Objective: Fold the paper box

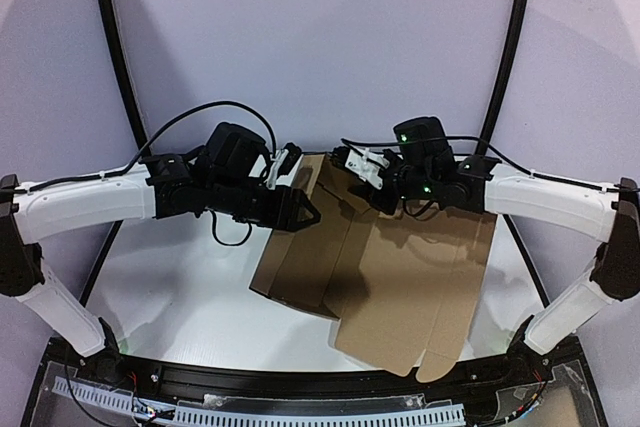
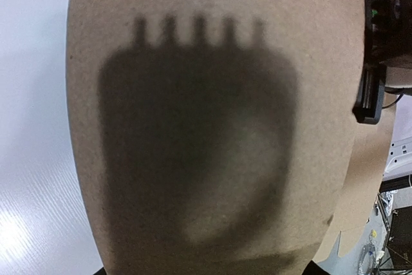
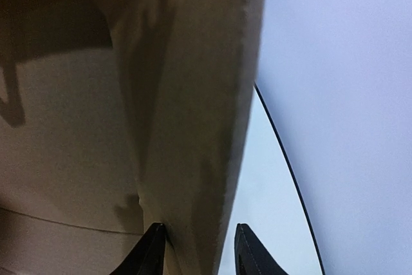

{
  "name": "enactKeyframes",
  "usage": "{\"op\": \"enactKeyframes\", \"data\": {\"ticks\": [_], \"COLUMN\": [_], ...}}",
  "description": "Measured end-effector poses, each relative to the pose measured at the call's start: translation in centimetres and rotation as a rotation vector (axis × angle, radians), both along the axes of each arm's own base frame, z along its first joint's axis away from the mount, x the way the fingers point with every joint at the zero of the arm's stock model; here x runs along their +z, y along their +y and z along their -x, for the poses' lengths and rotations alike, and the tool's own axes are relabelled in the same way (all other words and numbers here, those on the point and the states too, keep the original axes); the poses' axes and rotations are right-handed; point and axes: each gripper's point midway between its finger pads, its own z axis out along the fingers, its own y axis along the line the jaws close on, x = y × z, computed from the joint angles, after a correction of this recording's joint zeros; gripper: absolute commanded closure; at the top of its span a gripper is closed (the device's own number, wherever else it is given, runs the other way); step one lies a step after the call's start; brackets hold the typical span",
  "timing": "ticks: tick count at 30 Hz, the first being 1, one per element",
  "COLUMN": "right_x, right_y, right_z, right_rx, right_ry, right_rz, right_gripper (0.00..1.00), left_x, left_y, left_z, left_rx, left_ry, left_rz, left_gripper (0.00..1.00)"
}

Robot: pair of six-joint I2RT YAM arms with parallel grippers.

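The box [image 1: 400, 277] is laid on the bench [image 1: 170, 287], from the centre towards 5 o'clock in the top view. Its larger part lies flat, with small flaps at the near edge, at 6 o'clock. Its left side, at 9 o'clock, is raised into a wall above the sheet.

The left gripper [image 1: 298, 209] is held at the far end of that wall, at about 10 o'clock of the box. In the left wrist view nearly the whole frame is filled by a brown panel, on which the gripper's shadow is cast. Whether this gripper is clenched on the cardboard or released cannot be told.

The right gripper [image 1: 347, 160] is placed at the box's far edge, at 12 o'clock, near the left one. In the right wrist view its two dark fingers [image 3: 151, 252] are seen parted, with the edge of an upright flap between them. A gap is seen beside the finger at 5 o'clock, so the flap is not pinched and this gripper is released.
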Motion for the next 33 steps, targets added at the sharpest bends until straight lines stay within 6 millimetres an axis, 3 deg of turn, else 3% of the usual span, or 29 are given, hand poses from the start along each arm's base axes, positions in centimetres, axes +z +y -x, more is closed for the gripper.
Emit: {"op": "enactKeyframes", "data": {"ticks": [3, 6, 10, 14, 16, 21, 33], "right_x": [-0.3, -1.2, -2.0, -2.1, -2.1, -1.7, -0.3], "right_y": [0.2, 0.8, 1.7, 1.9, 2.0, 1.9, 2.6], "right_z": [-0.5, -0.9, -1.2, -1.4, -1.3, -1.3, -3.7], "right_rx": [-0.004, 0.007, 0.04, 0.061, 0.07, 0.073, -0.072], "right_ry": [-0.017, -0.017, -0.006, 0.006, 0.01, -0.002, -0.165], "right_rz": [0.006, 0.013, 0.002, -0.022, -0.028, -0.037, -0.108], "right_gripper": [0.49, 0.48, 0.68, 0.74, 0.88, 0.98, 1.0], "left_x": [0.0, 0.0, -0.6, -0.6, -0.6, -0.5, 0.1], "left_y": [0.0, -0.2, 0.1, 0.2, 0.2, 0.1, 0.4], "left_z": [0.0, 0.3, 0.4, 0.4, 0.4, 0.4, -1.1], "left_rx": [0.002, -0.017, -0.025, -0.032, -0.034, -0.04, 0.0], "left_ry": [0.005, 0.017, 0.047, 0.05, 0.046, 0.037, -0.01], "left_rz": [0.003, 0.011, 0.012, 0.015, 0.013, 0.015, 0.025], "left_gripper": [0.58, 0.6, 0.61, 0.61, 0.62, 0.62, 0.62]}}
